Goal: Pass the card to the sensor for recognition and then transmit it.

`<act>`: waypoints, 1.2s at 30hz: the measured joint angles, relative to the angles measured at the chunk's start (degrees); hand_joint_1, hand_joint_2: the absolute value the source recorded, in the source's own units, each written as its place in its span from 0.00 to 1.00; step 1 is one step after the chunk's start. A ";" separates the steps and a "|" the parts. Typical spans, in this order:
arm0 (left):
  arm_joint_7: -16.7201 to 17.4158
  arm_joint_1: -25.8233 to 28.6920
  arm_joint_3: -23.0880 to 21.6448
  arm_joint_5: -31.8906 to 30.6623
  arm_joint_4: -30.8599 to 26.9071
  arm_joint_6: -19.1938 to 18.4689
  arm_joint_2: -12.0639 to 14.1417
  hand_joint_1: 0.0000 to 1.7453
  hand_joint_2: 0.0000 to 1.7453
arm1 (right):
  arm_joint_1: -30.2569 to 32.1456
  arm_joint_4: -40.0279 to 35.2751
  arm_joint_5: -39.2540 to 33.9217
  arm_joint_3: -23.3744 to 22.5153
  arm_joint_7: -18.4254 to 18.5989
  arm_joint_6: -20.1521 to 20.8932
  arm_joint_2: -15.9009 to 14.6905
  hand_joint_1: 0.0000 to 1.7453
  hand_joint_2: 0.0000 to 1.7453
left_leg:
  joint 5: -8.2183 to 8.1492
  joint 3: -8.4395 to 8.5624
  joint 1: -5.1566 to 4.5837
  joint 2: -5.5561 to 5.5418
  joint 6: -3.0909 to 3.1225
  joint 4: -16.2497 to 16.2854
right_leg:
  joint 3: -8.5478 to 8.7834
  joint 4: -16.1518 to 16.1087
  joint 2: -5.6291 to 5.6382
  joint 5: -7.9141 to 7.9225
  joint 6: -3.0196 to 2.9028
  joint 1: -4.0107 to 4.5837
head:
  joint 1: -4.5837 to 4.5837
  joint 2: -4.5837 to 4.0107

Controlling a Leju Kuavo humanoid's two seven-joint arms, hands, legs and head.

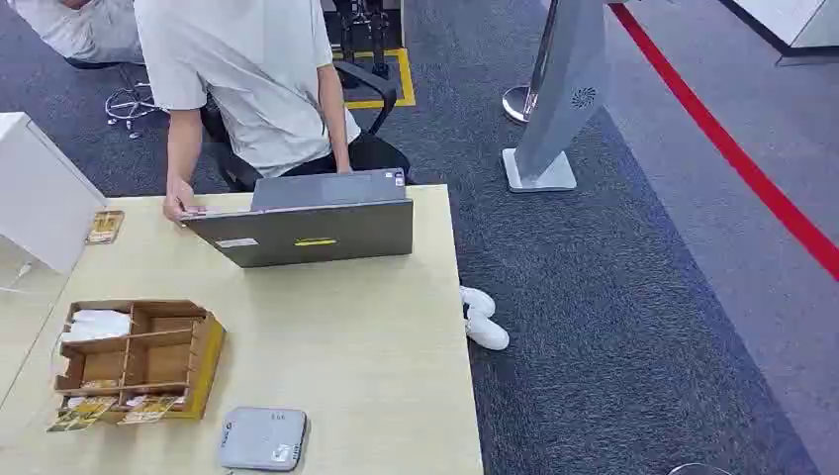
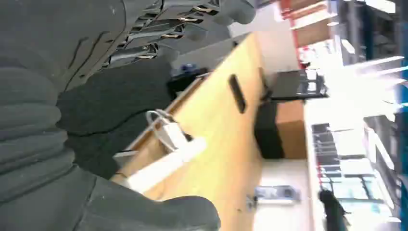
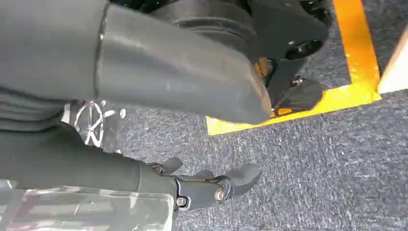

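Left hand (image 2: 120, 57) and right hand (image 3: 192, 144) both hold nothing, fingers apart. Grey card reader (image 1: 262, 438) lies on the table (image 1: 376, 346) beside the wooden card organizer (image 1: 139, 361).

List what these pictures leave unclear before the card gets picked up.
- Cards in the wooden organizer: head view, too small to read or tell apart.
- Sensor: head view, markings too small.
- Laptop screen: faces away towards the seated person.
- Left hand: left wrist view, blurred and close.
- Right hand: right wrist view, the thumb hides part of the view.
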 joint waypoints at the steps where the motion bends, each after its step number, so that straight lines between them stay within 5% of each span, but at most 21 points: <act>1: 0.00 -0.11 -0.81 -1.55 -1.35 0.24 0.00 0.00 1.00 | 0.01 0.00 0.31 -0.07 0.00 0.09 0.02 0.00 0.00 | 0.00 0.01 0.00 0.00 0.00 0.00 | 0.00 0.00 0.00 0.00 0.00 0.00 | 0.00 0.00; 12: 6.10 -3.77 -10.21 -20.70 -8.96 -2.30 1.97 0.00 1.00 | -0.06 0.00 3.85 -2.10 -0.02 1.11 0.02 0.00 0.00 | 0.03 0.00 0.00 0.01 -0.03 0.00 | 0.11 0.00 0.01 0.01 0.00 0.00 | 0.00 0.00; 36: 28.19 -13.64 -26.35 -55.05 -10.20 -22.73 11.14 0.00 1.00 | -2.87 4.30 17.72 -13.46 -3.50 3.65 -0.31 0.00 0.00 | 0.05 -0.01 0.00 -0.03 -0.03 0.00 | 0.15 0.01 -0.01 0.03 -0.01 0.00 | 0.02 0.00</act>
